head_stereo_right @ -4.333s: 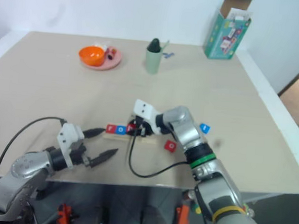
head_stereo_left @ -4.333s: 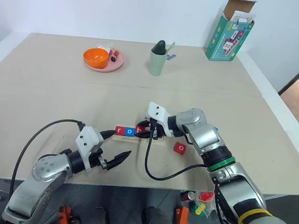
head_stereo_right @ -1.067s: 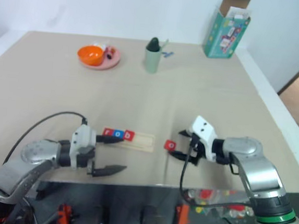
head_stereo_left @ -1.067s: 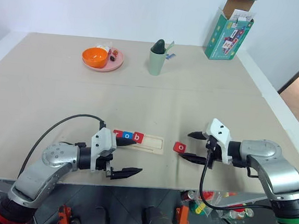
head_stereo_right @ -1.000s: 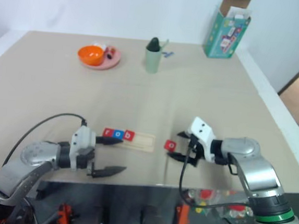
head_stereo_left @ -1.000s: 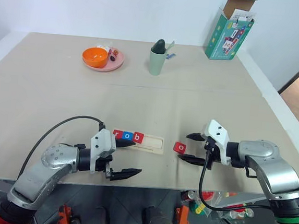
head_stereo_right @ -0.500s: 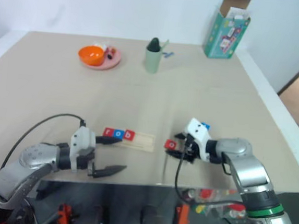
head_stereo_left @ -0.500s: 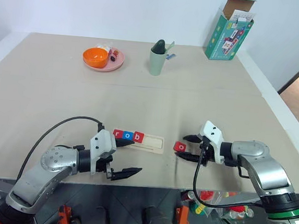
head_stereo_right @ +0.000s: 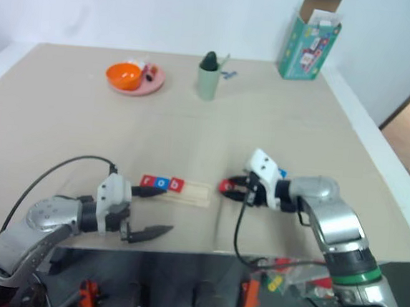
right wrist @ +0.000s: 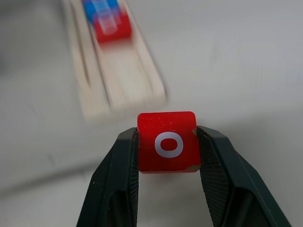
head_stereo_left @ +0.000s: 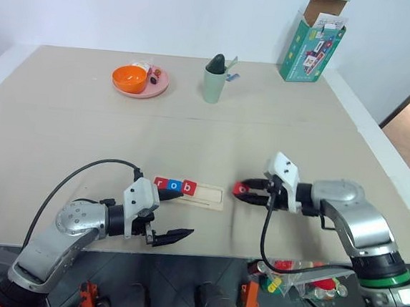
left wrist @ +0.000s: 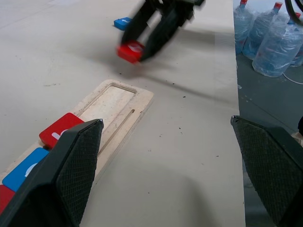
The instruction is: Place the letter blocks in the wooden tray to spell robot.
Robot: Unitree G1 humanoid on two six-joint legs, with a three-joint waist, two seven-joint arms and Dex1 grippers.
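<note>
pale worktop, white wall behind. a second ago the red o block [right wrist: 167, 141] lay flat right of the wooden tray [head_stereo_left: 200, 195]; now the right gripper [right wrist: 167, 156] is clamped on it, lifted, nearer the tray's right end. r, o, b fill the left slots, so this is likely the fourth. tray's long axis follows the near edge. left gripper [head_stereo_left: 173, 215] spread wide, idle.

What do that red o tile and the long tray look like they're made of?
The red o block, held in the right gripper: probably painted wood or plastic, with a smooth matte face, rounded corners and a printed white letter. The wooden tray: pale unfinished wood, judging by the faint grain and routed groove.
</note>
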